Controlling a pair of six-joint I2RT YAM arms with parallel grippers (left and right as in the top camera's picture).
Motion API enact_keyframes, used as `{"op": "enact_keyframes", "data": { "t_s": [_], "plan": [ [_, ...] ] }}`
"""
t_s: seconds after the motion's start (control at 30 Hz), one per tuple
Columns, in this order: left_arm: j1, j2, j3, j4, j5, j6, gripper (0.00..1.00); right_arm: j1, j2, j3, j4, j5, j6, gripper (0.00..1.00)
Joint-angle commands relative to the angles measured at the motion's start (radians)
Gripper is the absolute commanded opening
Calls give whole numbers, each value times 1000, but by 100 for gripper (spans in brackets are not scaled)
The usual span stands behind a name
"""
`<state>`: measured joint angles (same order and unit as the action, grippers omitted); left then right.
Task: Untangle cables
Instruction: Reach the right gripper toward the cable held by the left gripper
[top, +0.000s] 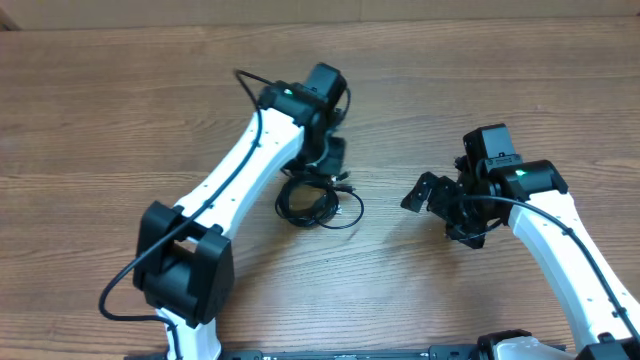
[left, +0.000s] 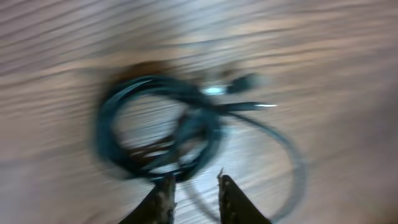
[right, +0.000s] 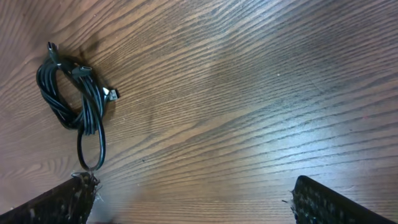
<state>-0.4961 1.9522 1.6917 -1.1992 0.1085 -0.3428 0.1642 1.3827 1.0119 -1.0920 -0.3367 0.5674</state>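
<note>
The cables (top: 312, 200) lie as a small black coiled bundle with one loose loop on the wooden table, near the middle. My left gripper (top: 322, 168) hovers right over the bundle's far side. In the blurred left wrist view the cables (left: 180, 127) sit just ahead of my left gripper (left: 194, 186), whose fingers stand a small gap apart, holding nothing. My right gripper (top: 425, 192) is wide open and empty, well to the right of the bundle. The right wrist view shows the cables (right: 74, 99) at the far left, with silver plug tips, beyond my right gripper (right: 193, 193).
The wooden table (top: 120, 110) fills all views. The white left arm (top: 230, 175) stretches from the front left to the bundle. The right arm (top: 560, 230) comes in from the front right.
</note>
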Motion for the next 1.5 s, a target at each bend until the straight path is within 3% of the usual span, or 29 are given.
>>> {"op": "enact_keyframes", "data": {
  "t_s": [0.0, 0.47, 0.77, 1.13, 1.47],
  "plan": [
    [36, 12, -20, -16, -145, -66, 31, -2, 13, 23, 8, -10, -8, 100],
    [101, 17, -303, 117, -96, -61, 50, -2, 34, 21, 49, -10, 40, 100],
    [105, 17, -424, 260, -36, -89, 44, 103, 34, 21, 95, 8, 67, 83],
    [103, 17, -483, 338, 1, -108, 36, 324, 34, 10, 174, 216, 285, 80],
    [103, 17, -513, 378, 23, -109, 34, 399, 35, -114, 375, 247, 413, 72]
  ]
}}
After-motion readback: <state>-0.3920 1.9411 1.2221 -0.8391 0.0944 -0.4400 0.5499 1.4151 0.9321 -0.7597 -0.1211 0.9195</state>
